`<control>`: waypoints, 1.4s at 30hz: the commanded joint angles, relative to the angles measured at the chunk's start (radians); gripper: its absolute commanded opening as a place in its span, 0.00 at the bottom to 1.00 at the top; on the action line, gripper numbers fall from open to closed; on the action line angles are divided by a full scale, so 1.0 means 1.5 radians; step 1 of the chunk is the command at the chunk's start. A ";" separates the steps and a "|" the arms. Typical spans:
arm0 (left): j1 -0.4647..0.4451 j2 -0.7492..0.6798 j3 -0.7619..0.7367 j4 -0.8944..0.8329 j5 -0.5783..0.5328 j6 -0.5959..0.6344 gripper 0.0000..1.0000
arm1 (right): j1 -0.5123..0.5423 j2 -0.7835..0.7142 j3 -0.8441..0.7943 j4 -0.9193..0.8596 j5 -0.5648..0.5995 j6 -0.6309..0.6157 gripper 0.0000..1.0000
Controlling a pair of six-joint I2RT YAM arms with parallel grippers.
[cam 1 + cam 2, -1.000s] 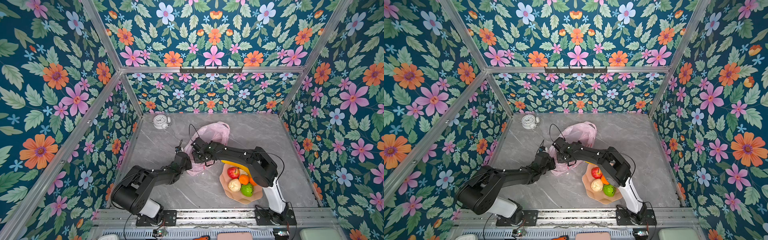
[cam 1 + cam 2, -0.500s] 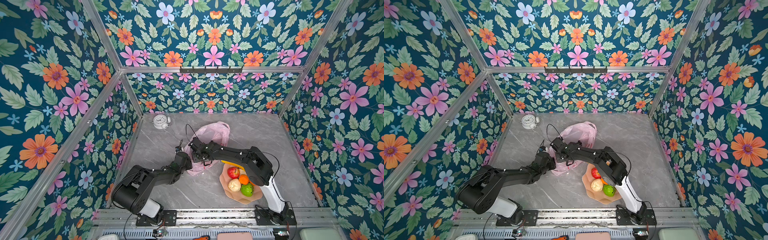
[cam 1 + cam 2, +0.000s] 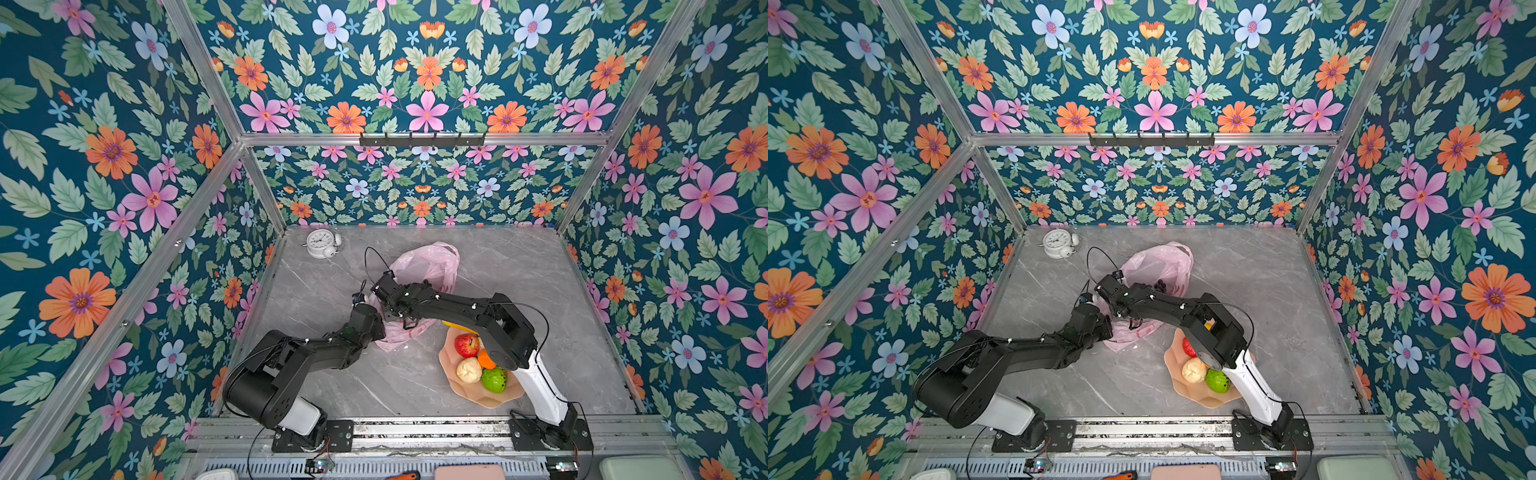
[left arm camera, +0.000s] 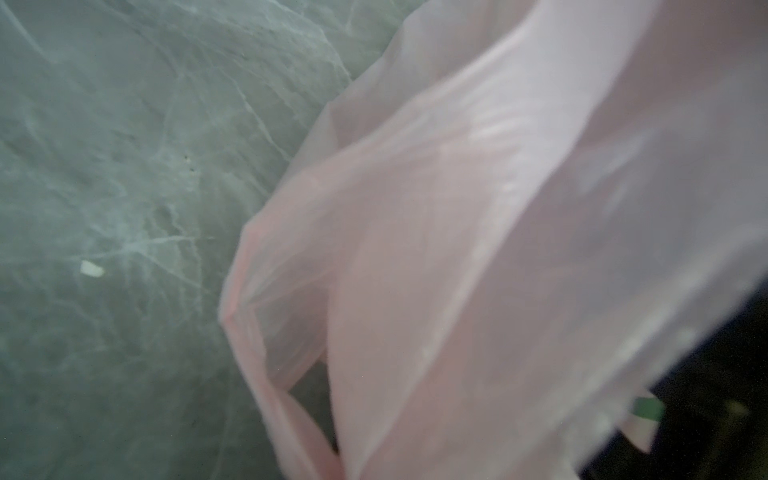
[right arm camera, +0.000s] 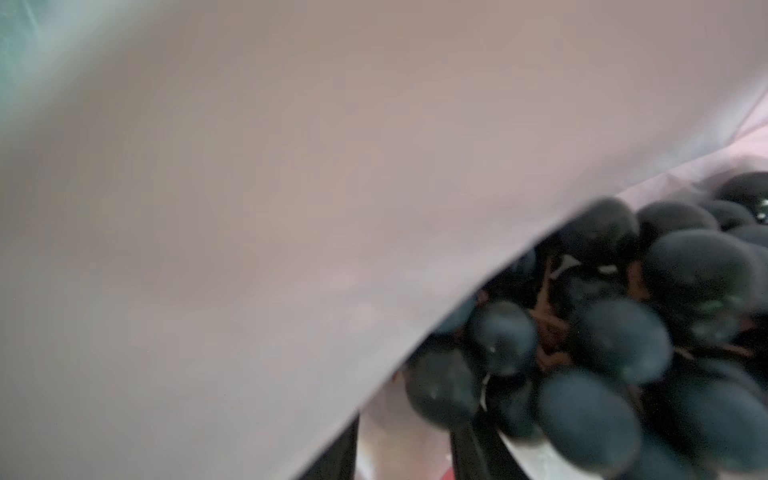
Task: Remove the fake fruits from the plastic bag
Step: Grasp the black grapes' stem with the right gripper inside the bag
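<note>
The pink plastic bag [image 3: 428,266] [image 3: 1158,264] lies crumpled mid-table. A dark grape bunch [image 3: 1158,285] [image 5: 623,332] sits inside it, half under the film. My right gripper [image 3: 405,320] [image 5: 407,453] reaches across into the bag, open, its fingers apart beside the grapes with bag film between them. My left gripper [image 3: 368,307] is shut on the bag's front-left edge [image 4: 457,249], its fingers hidden by film. A red apple [image 3: 466,345], an orange [image 3: 484,359], a cream piece [image 3: 468,370] and a green fruit [image 3: 494,379] lie in the bowl. A yellow banana [image 3: 455,326] shows under the right arm.
The peach-pink scalloped bowl [image 3: 478,401] stands at the front right, partly under the right arm's elbow. A white alarm clock [image 3: 322,244] sits in the back left corner. Flowered walls close in three sides, and a metal rail [image 3: 415,428] runs along the front.
The right arm has pushed a little further left into the bag and its jaws have widened somewhat. The left arm has held still with the bag edge.
</note>
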 commanded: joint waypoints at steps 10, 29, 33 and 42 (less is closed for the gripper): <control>-0.003 0.004 -0.005 -0.039 0.012 -0.001 0.06 | 0.000 0.035 0.033 -0.015 0.095 -0.014 0.23; -0.006 0.002 -0.010 -0.034 0.009 -0.002 0.06 | 0.000 0.076 0.080 -0.027 0.118 -0.029 0.09; -0.006 0.002 -0.008 -0.035 0.009 -0.001 0.06 | 0.000 0.061 0.069 -0.021 0.110 -0.031 0.00; -0.006 0.004 0.003 -0.048 0.007 -0.001 0.06 | 0.000 -0.027 -0.019 0.040 0.068 -0.036 0.00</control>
